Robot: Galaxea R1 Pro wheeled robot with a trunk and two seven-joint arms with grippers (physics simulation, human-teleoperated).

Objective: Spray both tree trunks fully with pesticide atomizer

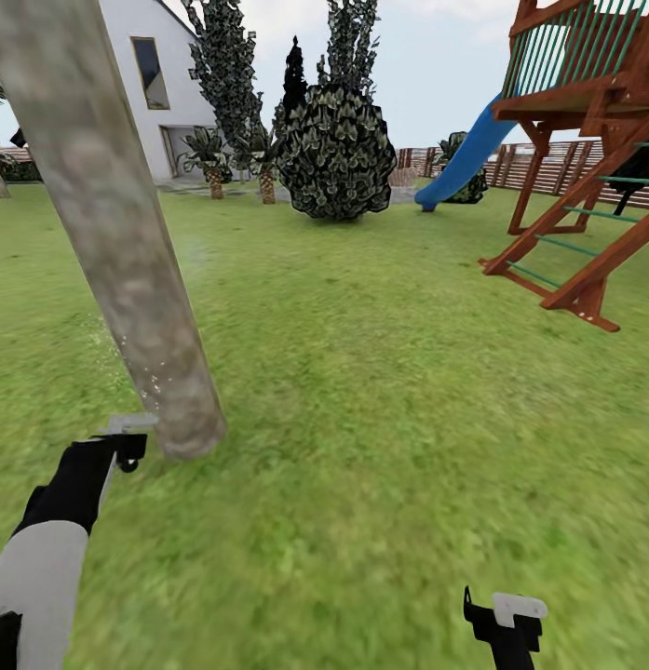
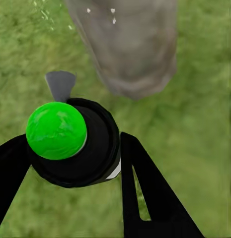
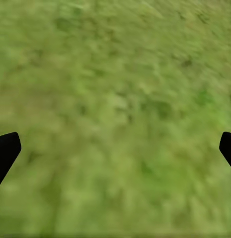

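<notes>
Clamped between the black fingers of our left claw [image 2: 75, 148], the pesticide atomizer [image 2: 75, 144] sits closest to the lens in the left wrist view: a black cylinder whose cap shows bright green here, with a small grey nozzle pointing away from the claw toward the tree trunk [image 2: 127, 44].

Going by size: the lawn [image 1: 380, 391] spreads all around both claws. The trunk [image 1: 128, 251] comes next, a mottled grey-brown column leaning over, its base just ahead of the left claw [image 1: 128, 447] and near it, not touching. Ahead and well off beyond the right claw [image 1: 506, 619] stands the wooden playhouse [image 1: 585, 140] with its blue slide [image 1: 464, 158]; a round dark bush [image 1: 338, 154] and a white house [image 1: 147, 74] lie far ahead.

Smallest are the whitish specks of pesticide [image 1: 142, 368], scattered on the lower trunk and in the air beside it, just above the left claw.

Our right claw hangs over bare grass [image 3: 115, 119], fingers apart with nothing between them.

We judge we are spraying this trunk, with specks showing only low down. Next we would need to raise the nozzle up the trunk and work round it.

We can read no brand, label or writing anywhere.
</notes>
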